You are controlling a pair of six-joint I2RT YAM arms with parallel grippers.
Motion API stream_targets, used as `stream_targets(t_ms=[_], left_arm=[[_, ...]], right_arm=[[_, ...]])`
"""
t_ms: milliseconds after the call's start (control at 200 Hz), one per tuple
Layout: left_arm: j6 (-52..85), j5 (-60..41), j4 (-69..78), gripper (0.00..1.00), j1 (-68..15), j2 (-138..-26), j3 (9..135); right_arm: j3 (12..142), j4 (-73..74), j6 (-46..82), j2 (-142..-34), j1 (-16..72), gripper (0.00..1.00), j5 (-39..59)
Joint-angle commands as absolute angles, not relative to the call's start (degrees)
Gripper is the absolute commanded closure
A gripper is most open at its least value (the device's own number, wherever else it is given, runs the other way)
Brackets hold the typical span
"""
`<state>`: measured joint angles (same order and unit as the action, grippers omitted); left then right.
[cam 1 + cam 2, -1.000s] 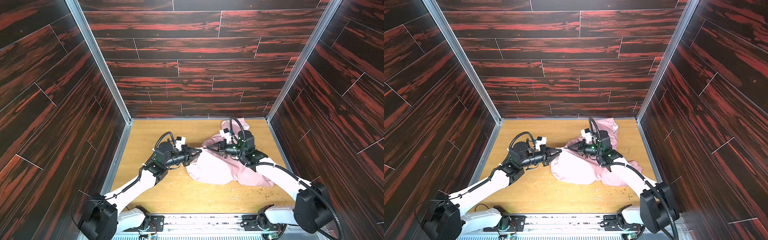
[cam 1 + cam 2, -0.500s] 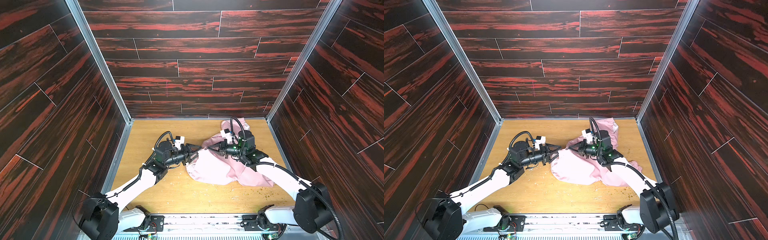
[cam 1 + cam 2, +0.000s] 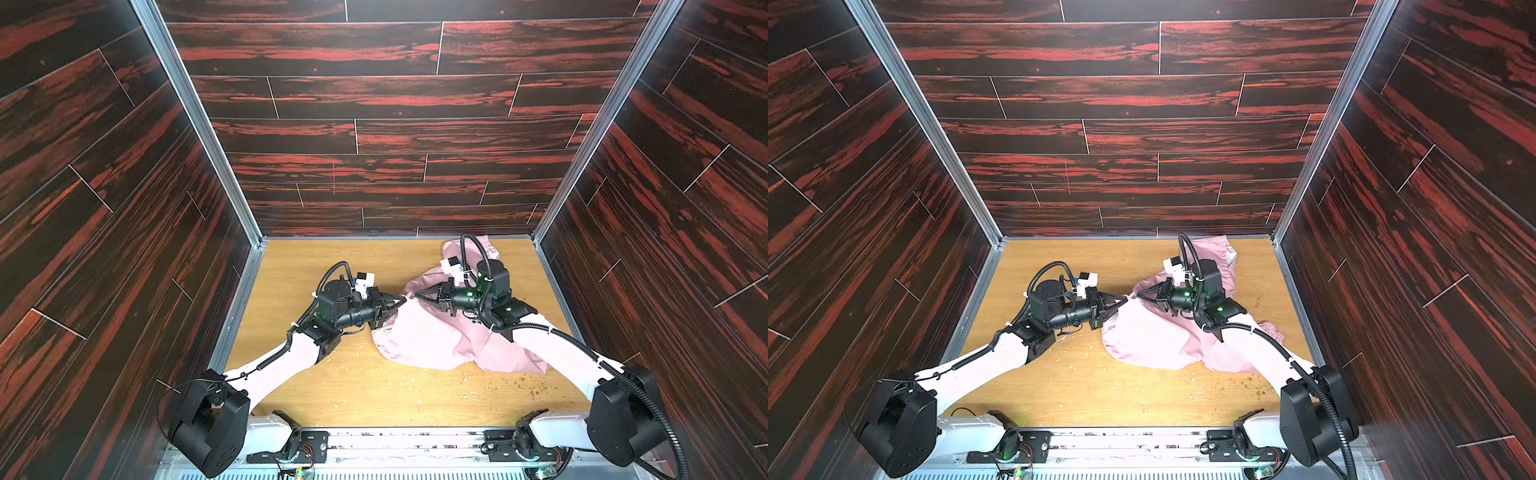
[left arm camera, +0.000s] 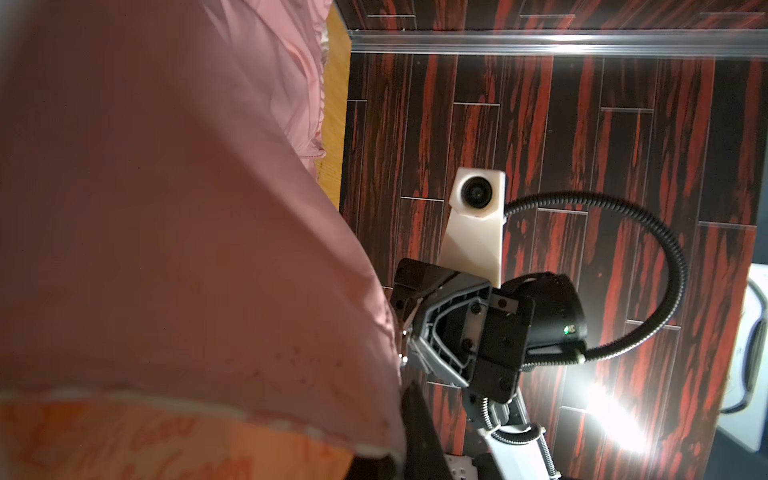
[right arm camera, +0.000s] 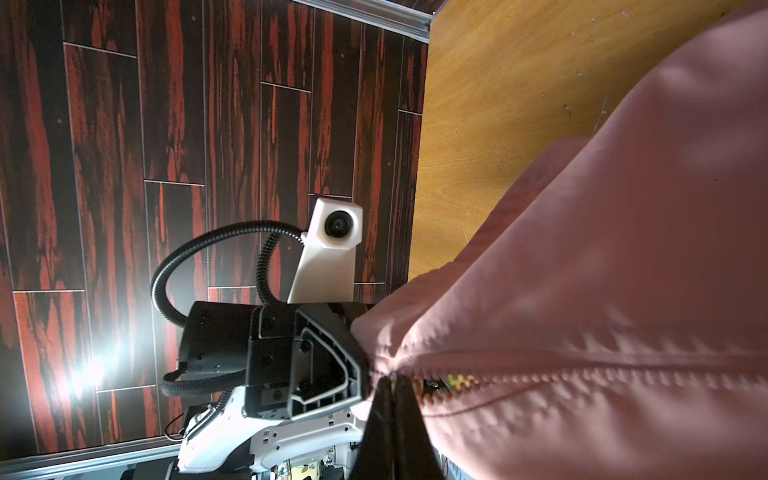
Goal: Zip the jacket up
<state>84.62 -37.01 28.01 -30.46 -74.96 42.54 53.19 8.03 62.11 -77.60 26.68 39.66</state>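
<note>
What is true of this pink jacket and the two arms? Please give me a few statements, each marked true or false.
1. The jacket lies on the left half of the table. False: it lies on the right half.
2. The left arm's fingers are shut on the jacket's edge. True.
3. The right arm's fingers hang open, high above the jacket. False: they are shut on it, tip to tip with the left arm's fingers.
4. In the right wrist view, the zipper runs away from the right arm's fingers. True.
5. Crumbs lie scattered on the table. True.
</note>
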Motion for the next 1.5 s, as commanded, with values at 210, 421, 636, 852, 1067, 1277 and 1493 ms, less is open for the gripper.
stream_targets(t_ms=[210,421,636,852,1067,1277,1493], left_arm=[[78.76,-33.91,20.65,1.0,-29.15,-72.72,46.71],[72.69,-27.52,10.19,1.0,-27.74,-68.34,47.97],[68.63,-23.89,2.37,1.0,-26.54,-65.93,48.6],[62.3,-18.21,-8.65,1.0,-26.17,-64.69,52.15],[57.04,-13.17,-17.13,1.0,-25.82,-64.95,56.12],[54.03,-9.76,-21.79,1.0,-25.56,-65.21,58.23],[51.56,-5.82,-25.84,1.0,-24.57,-65.39,60.33]], right_arm=[[61.08,-7.77,52.99,-78.39,25.36,1.0,35.2],[64.59,-17.36,47.48,-79.01,22.53,1.0,31.76],[65.15,-20.91,45.16,-79.01,19.12,1.0,31.31],[67.55,-25.35,42.54,-79.68,16.91,1.0,29.96],[70.26,-30.43,39.33,-80.55,15.7,1.0,27.21],[71.79,-33.55,37.38,-81.04,15.08,1.0,24.42],[73.68,-37.42,34.87,-81.87,13.41,1.0,21.47]])
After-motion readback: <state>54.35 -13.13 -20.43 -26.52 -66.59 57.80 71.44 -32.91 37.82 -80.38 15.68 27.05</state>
